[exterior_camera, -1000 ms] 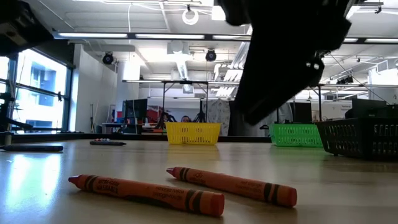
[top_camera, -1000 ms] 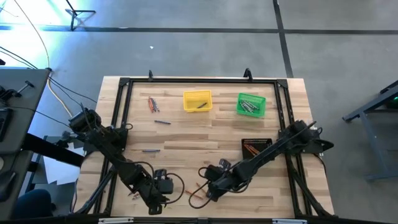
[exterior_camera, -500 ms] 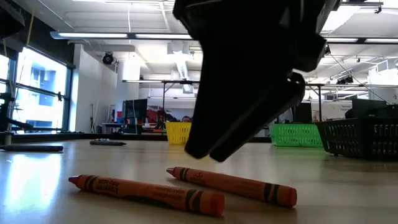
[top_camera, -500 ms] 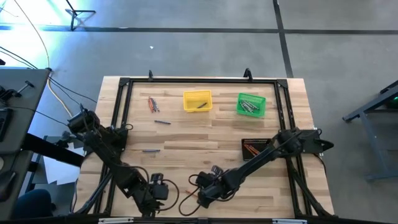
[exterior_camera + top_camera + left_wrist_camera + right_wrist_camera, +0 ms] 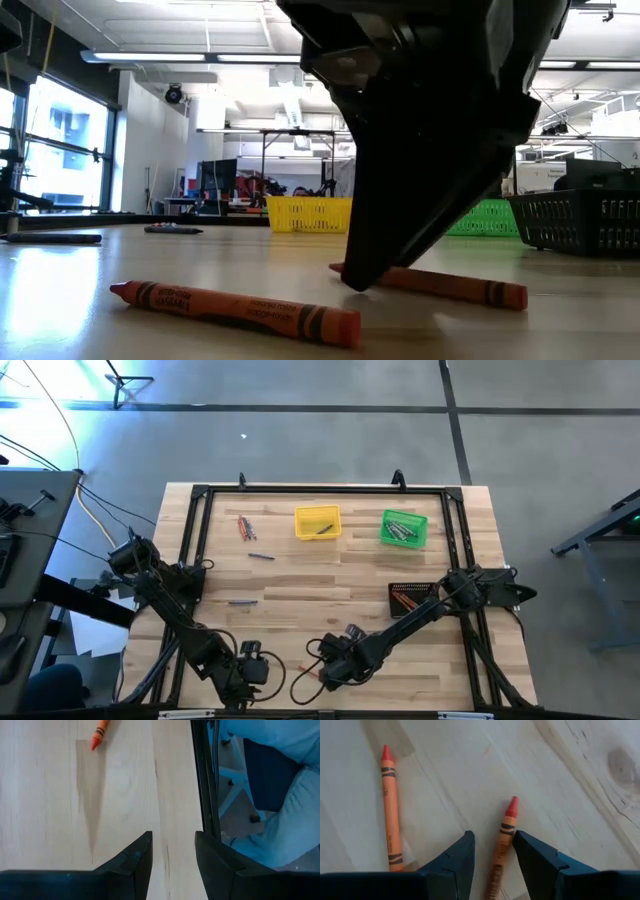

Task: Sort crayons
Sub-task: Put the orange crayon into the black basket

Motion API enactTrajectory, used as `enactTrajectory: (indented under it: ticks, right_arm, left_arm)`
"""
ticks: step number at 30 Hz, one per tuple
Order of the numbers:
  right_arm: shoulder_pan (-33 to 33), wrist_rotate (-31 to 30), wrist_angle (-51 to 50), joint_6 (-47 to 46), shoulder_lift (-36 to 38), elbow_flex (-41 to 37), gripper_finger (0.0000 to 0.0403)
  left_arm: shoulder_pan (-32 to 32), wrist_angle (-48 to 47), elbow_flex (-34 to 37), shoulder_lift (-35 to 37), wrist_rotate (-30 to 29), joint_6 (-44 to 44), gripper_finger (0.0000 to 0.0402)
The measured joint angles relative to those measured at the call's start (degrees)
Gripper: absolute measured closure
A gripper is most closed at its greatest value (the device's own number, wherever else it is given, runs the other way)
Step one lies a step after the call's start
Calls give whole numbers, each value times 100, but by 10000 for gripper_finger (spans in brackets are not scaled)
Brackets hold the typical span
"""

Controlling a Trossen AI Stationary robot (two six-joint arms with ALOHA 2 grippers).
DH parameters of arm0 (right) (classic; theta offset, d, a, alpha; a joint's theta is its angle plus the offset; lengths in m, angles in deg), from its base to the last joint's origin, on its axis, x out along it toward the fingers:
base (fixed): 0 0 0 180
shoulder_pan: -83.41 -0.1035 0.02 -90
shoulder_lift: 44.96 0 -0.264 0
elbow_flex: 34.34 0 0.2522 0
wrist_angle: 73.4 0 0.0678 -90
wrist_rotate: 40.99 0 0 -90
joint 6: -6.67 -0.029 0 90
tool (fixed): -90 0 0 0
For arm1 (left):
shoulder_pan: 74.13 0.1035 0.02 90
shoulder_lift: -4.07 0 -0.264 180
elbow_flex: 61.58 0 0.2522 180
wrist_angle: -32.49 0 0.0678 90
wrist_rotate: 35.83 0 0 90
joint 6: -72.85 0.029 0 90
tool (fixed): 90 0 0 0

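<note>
Two orange crayons lie flat near the table's front edge: one [image 5: 391,815] [image 5: 235,308] lies free, the other [image 5: 504,837] [image 5: 450,284] lies between the fingers of my right gripper [image 5: 492,840] [image 5: 322,678]. That gripper is down at the tabletop and open. My left gripper [image 5: 172,855] [image 5: 255,670] hovers open over bare wood at the front left, with a crayon tip [image 5: 100,732] beyond it. More crayons [image 5: 244,527] lie at the far left, and grey ones [image 5: 261,557] [image 5: 241,601] at mid-table. My right gripper stands astride the orange crayon just behind its pointed end [image 5: 509,822]. The inner side of one finger [image 5: 530,852] is against the crayon and the other finger stands a little off it. The fingers come steeply from above. The crayon lies flat on the table.
A yellow bin [image 5: 317,522] and a green bin [image 5: 403,528] stand at the far side. A black bin [image 5: 412,598] stands at the right under my right arm. A black frame [image 5: 200,560] runs around the table's edge. The floor beyond the front edge [image 5: 260,795] shows past my left gripper.
My right gripper has come down and toward the table's near edge, until its fingers stand around the farther orange crayon. That crayon has slid a little toward the table's right; the nearer one has stayed. My left gripper has drifted slightly toward the table's left.
</note>
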Motion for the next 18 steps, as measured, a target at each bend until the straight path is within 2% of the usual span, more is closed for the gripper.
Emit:
enactTrajectory:
  ticks: [10, 18]
  right_arm:
    - [-79, -18, -403, -219, 7, -4, 299]
    - [-74, 158, -573, 84, 29, -4, 391]
  left_arm:
    - [0, -2, 0, 0, 26, 0, 268]
    - [0, -1, 0, 0, 40, -3, 268]
